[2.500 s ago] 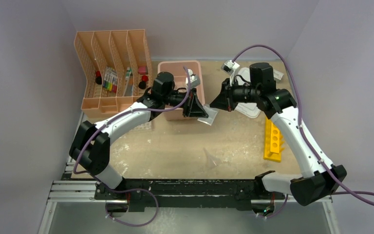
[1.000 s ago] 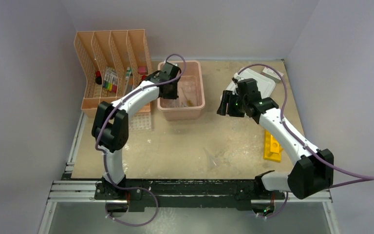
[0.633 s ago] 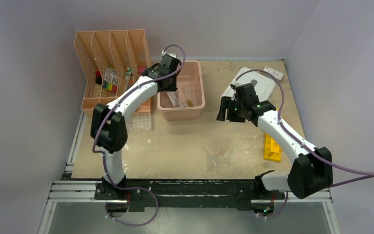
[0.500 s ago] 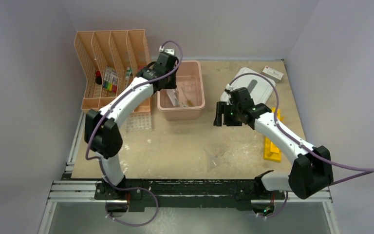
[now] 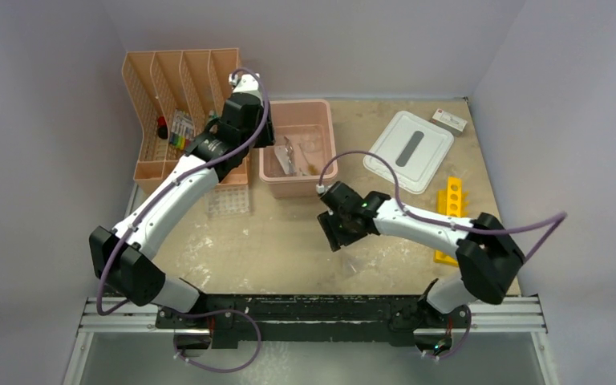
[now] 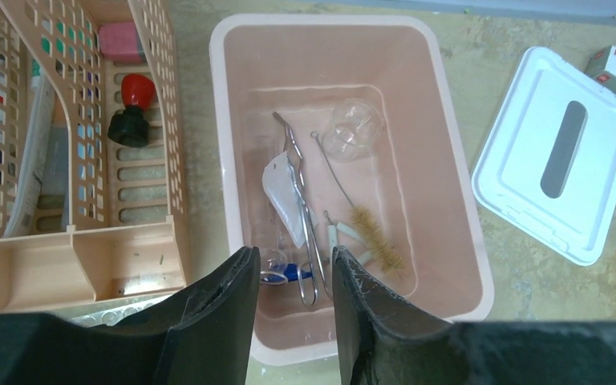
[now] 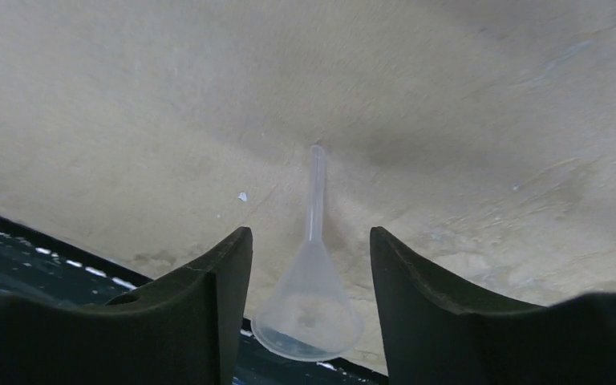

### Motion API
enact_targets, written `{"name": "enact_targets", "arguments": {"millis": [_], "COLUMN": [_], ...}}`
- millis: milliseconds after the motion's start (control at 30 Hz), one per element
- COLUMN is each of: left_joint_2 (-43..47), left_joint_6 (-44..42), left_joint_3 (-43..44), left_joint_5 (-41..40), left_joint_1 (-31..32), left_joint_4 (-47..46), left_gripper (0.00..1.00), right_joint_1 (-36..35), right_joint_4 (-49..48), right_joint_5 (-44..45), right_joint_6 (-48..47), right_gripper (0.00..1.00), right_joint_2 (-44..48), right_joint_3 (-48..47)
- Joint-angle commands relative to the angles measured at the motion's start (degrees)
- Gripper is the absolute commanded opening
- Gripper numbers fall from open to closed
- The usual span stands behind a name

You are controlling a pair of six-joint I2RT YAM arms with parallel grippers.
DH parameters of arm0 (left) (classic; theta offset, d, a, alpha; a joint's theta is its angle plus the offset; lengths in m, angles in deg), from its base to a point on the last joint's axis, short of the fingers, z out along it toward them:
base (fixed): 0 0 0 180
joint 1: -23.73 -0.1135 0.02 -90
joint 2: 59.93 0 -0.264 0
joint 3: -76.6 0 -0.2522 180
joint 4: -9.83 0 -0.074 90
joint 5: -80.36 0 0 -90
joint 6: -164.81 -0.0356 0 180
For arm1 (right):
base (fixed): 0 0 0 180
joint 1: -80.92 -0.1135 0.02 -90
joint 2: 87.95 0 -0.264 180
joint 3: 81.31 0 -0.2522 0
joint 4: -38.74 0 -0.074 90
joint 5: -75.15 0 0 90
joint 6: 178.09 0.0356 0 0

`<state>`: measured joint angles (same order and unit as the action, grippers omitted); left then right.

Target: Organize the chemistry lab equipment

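Note:
My left gripper [image 6: 295, 258] hangs open and empty over the left edge of the pink bin [image 6: 321, 22]. In the bin lie metal forceps [image 6: 303, 216], a small clear bag [image 6: 282, 188], a clear blue-capped tube [image 6: 287, 273], a bristle brush [image 6: 375, 237] and a round clear piece [image 6: 355, 128]. My right gripper [image 7: 310, 235] is open low over the table, its fingers either side of a clear plastic funnel [image 7: 311, 309] lying on its side, apart from it. From above, that gripper [image 5: 338, 231] sits just behind the funnel [image 5: 355, 258]. A yellow holed rack [image 5: 449, 220] lies at the right.
The peach file organizer [image 5: 184, 112] stands at the back left, a clear multi-hole tube tray [image 5: 228, 200] in front of it. The white lid [image 5: 409, 150] and a small white box [image 5: 449, 120] lie at the back right. The table's front edge and black rail run just beyond the funnel.
My left gripper has moved toward the left and opened. My right arm has swung from beside the white lid down to the funnel near the front.

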<state>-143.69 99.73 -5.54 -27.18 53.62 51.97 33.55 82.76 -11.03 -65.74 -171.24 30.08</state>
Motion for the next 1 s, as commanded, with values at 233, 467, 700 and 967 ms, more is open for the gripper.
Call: {"name": "enact_targets", "arguments": {"millis": [233,467,700,967], "left_joint_2": [1.8,1.9,2.4,3.9], "left_joint_6": [0.5,0.6,0.3,-1.1], "left_joint_3": [-2.1,-2.3,-2.9,-4.7], "left_joint_5": [1.2,1.2,0.5,1.9], "left_joint_1": [0.2,0.2,0.2,0.1], "left_joint_4": [-4.0,-3.4,-3.3,-5.3], "left_gripper": [0.41,0.42,0.43,0.53], "right_joint_1": [-4.5,-4.7,-4.9,-4.8], "right_joint_4": [1.8,2.9,1.2,0.0], "right_joint_5": [6.0,7.1,5.8,0.0], "right_joint_6": [2.0,3.5,3.3,1.1], "right_gripper": [0.45,0.32,0.14,0.00], "right_joint_2": [-7.8,-12.4,-12.3,-4.7], "right_joint_3": [-2.7,-5.1,-3.7,-5.6]}}
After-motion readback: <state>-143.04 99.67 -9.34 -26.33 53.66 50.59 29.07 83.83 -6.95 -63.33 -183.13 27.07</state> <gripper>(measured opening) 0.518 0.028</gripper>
